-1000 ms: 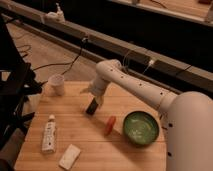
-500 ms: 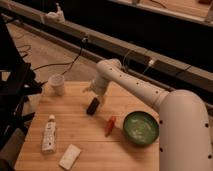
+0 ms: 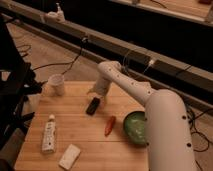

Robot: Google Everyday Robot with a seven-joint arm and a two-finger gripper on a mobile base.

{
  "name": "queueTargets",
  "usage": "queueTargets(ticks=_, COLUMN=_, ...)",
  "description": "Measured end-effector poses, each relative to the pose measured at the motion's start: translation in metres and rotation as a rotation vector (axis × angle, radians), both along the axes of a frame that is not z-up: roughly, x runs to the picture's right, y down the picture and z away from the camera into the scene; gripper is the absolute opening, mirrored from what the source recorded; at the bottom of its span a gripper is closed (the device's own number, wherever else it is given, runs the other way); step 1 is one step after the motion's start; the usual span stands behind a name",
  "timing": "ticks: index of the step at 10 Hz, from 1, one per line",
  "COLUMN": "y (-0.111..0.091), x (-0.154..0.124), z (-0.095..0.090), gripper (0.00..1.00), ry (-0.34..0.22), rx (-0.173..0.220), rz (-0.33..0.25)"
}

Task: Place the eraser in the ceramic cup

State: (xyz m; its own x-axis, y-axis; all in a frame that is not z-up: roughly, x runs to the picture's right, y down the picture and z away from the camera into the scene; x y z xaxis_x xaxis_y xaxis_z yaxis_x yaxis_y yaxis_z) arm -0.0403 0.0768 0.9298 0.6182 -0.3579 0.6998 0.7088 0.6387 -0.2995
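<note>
The eraser (image 3: 93,106), a small flat black block, lies on the wooden table (image 3: 75,125) near its middle. My gripper (image 3: 96,93) hangs just above the eraser's far end, at the tip of the white arm (image 3: 130,90). The ceramic cup (image 3: 56,84), small and white, stands upright at the table's back left corner, well left of the gripper. Nothing shows inside the cup from this angle.
A green bowl (image 3: 136,127) sits at the right, partly behind my arm's large link. An orange-red carrot (image 3: 110,125) lies between the eraser and the bowl. A white tube (image 3: 49,132) and a white block (image 3: 70,156) lie at the front left. Cables run on the floor behind the table.
The arm's large link has swung left over the bowl and covers about as much of the view. The gripper stays over the eraser, which has not moved.
</note>
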Motion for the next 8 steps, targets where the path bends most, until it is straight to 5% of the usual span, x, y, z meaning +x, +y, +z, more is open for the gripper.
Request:
queueTargets(ticks=2, y=0.005, x=0.005, z=0.014, gripper=0.72, ry=0.01, rx=-0.036, rz=0.022)
queueTargets(ticks=5, y=0.013, x=0.005, z=0.027, gripper=0.41, ry=0.002, rx=-0.078, rz=0.049)
queueTargets(ticks=8, y=0.011, x=-0.002, z=0.031, gripper=0.15, ry=-0.009, rx=-0.076, rz=0.058)
